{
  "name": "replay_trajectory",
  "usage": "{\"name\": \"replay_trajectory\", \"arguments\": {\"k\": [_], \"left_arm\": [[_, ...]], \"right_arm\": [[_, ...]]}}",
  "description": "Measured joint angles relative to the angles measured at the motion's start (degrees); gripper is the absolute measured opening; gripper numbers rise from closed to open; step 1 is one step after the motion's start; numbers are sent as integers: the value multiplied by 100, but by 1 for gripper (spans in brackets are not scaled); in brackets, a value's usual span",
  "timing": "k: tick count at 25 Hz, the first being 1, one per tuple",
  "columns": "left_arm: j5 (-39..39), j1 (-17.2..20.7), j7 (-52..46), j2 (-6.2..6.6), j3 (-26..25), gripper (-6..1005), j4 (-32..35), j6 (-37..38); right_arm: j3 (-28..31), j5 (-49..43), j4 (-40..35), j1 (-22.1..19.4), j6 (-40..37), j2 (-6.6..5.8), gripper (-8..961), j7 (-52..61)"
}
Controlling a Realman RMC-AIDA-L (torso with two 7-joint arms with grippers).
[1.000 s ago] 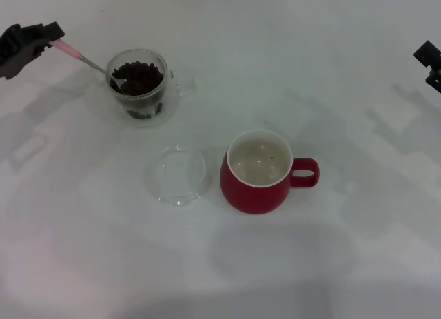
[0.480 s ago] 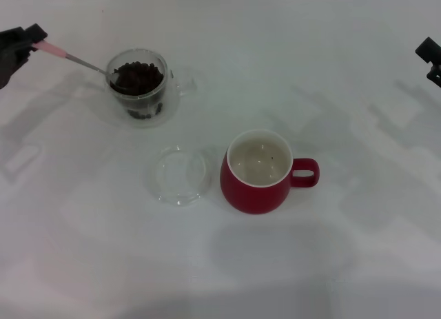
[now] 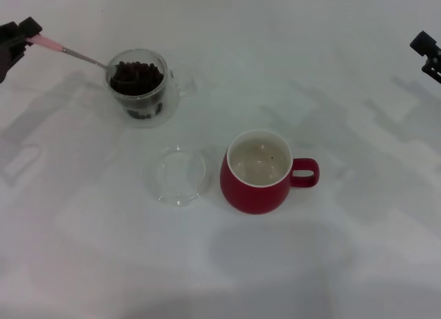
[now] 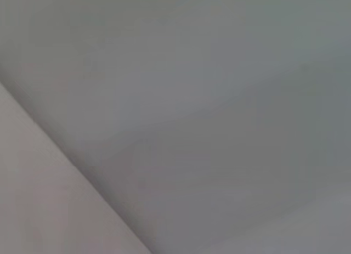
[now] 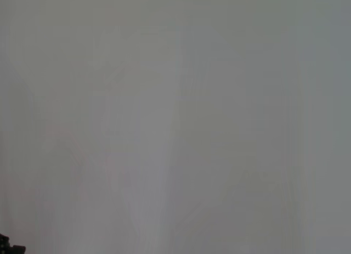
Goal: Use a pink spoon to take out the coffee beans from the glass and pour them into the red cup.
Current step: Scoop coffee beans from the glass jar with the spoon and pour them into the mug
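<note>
my left tool sits at the upper left edge of the head view, pinching the pink spoon by the end of its pale-pink handle. the spoon slants down to the right, and its metal bowl reaches over the near rim of the glass, resting at the top of the coffee beans heaped inside. the glass stands on the white counter in the upper left of the frame, its clear handle pointing right. the red cup stands well apart from it, near the middle of the frame, handle to the right, white inside showing. a flat clear glass dish lies just beside the cup on its left. my right tool is parked at the upper right edge, spread open. both wrist views show only blank grey-white surface.
</note>
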Motion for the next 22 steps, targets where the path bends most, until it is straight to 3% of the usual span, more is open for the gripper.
{"name": "replay_trajectory", "arguments": {"k": [15,22], "left_arm": [[277,-375,70,-118,204,130,-36,400],[340,-618,42,-296,549,130,-36,730]], "right_arm": [[11,-3,-5,89,85,-10,784,-87],[20,13,-4,87,85,-10,784,-141]]}}
